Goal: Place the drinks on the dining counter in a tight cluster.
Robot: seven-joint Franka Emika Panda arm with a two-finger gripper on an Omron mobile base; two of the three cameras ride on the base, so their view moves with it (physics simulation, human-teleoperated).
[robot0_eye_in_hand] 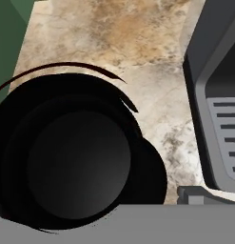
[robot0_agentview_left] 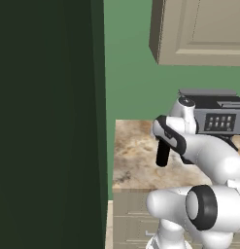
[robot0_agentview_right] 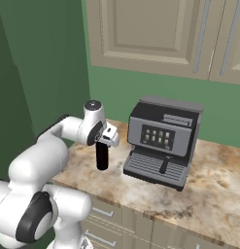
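Bottle: I see the tall black wine bottle (robot0_agentview_right: 102, 156) standing upright on the short marbled counter (robot0_agentview_right: 209, 185), just left of the coffee machine (robot0_agentview_right: 162, 141) and near the green wall.
Bottle from above: in the hand view I look straight down on its dark round top (robot0_eye_in_hand: 76, 164), which sits low and left of centre.
Long axis: vertical, and roughly in line with my tool's approach.
Tool: my tool (robot0_agentview_right: 103, 144) sits directly over the bottle, the neck running up into it; the fingers are spread wide and I read it as released, not yet clamped.
Hedge: the fingertips are hard to pick out against the black glass, so I can't be sure whether they touch it.
Coming move: I judge it turns on staying centred over the neck, then clenching.
Risk: the coffee machine stands close beside, so a sideways lift could clip it.
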